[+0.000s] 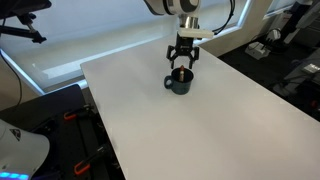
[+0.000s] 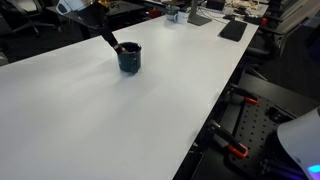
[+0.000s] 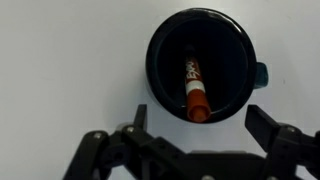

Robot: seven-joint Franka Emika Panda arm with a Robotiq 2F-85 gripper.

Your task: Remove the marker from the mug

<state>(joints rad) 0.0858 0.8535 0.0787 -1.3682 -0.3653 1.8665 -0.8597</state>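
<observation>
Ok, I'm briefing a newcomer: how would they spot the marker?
The wide white table carries a dark mug below the gripper. Inside it sits the marker, a thin stick with a reddish-orange end and a white labelled barrel, the only thing in the mug.

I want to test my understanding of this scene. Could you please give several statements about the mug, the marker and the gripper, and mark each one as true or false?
1. The marker is inside the mug. True.
2. The gripper is shut on the marker. False: its jaws stand apart and hold nothing.
3. The mug lies on its side. False: it stands upright on the white table.
4. The gripper hangs just above the mug. True.
5. A second cup stands next to the mug. False: the other cups are at the far end of the table.
</observation>
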